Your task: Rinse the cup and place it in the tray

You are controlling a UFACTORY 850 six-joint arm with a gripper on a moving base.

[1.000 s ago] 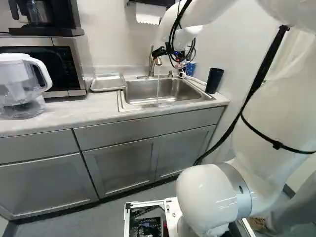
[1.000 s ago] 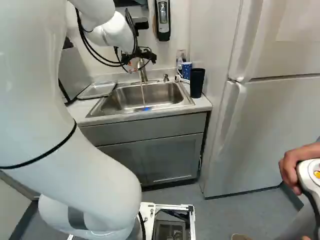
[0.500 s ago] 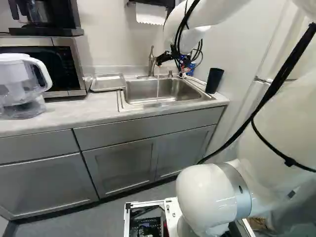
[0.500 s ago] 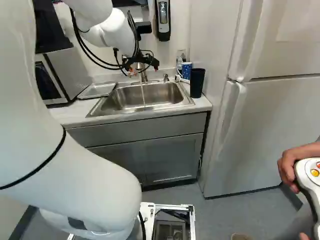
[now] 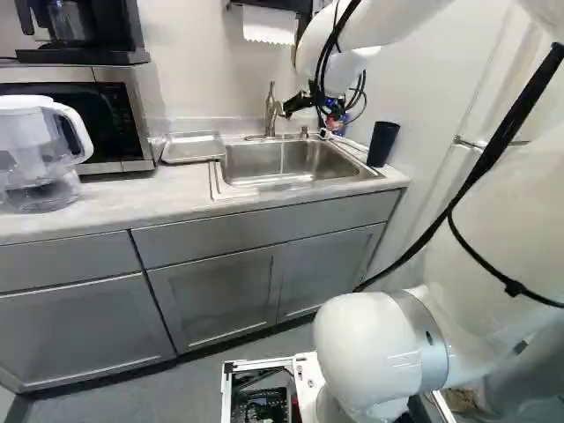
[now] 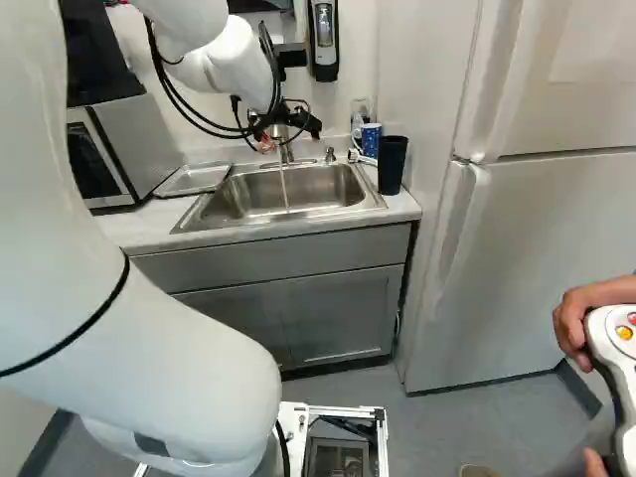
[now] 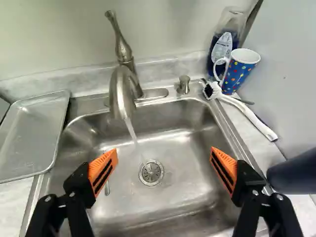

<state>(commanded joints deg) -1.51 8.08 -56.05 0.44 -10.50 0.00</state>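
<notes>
Hangs over the sink [image 7: 185,170] with the gripper [image 6: 290,135] spread wide and with hold of nothing. Shows orange pads [image 7: 102,170] well apart in the wrist view, with running water [image 7: 134,136] in the gap, from the faucet [image 7: 120,94] down to the drain [image 7: 151,173].

Cannot tell which of two cups is meant. Both on the surface [image 6: 402,204], right of the sink. At the far right corner, close before a bottle [image 7: 220,47] of blue liquid: the patterned mug [image 7: 238,74], white inside, dotted on blue, upright, mouth up, long axis vertical, handle pointing left towards the faucet. Nearer, beside the sink's right rim: the black tumbler [image 6: 393,164], taller, without a handle, upright too, long axis vertical.

Next to the mug, with bristles by the far right corner of the sink and a white handle running near and right: a brush [image 7: 256,122]. Left of the sink, flat, at its rim: the metal tray [image 7: 34,133], with its long side running near to far. Further left: a microwave [image 5: 132,115] and a clear pitcher [image 5: 35,154] with a white lid. On the bottle, a pale label with print too small to make out
</notes>
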